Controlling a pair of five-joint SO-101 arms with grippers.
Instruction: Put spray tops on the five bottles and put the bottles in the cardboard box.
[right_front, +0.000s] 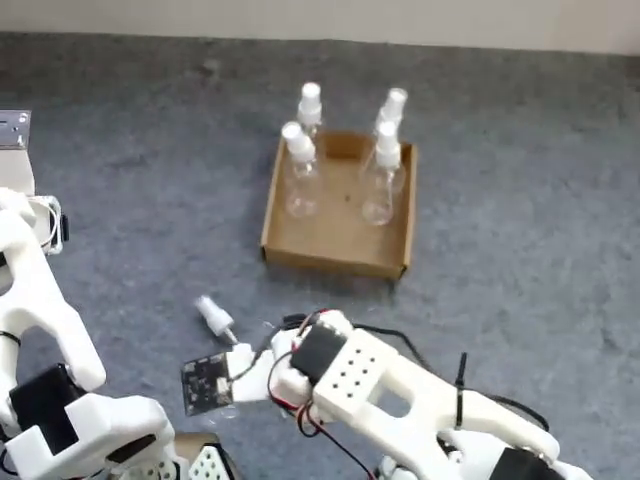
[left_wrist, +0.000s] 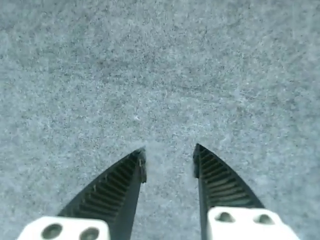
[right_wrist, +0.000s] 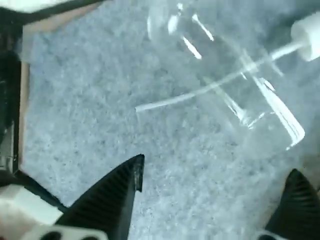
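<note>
The cardboard box (right_front: 335, 245) lies open on the grey carpet, with several clear bottles (right_front: 302, 180) capped by white spray tops standing in it. Nearer the arms, a white spray top (right_front: 213, 313) lies on the carpet. In the right wrist view a clear bottle (right_wrist: 235, 80) lies on its side, and the spray top (right_wrist: 309, 34) lies loose beside it with its thin tube crossing the plastic. My right gripper (right_wrist: 215, 187) is open just short of this bottle, touching nothing. My left gripper (left_wrist: 170, 157) hangs open over bare carpet.
The right arm (right_front: 400, 385) stretches across the near middle of the table, its wires trailing. The left arm (right_front: 50, 330) stands at the near left, with a pale block (right_front: 15, 145) at the far left edge. Grey carpet surrounds the box.
</note>
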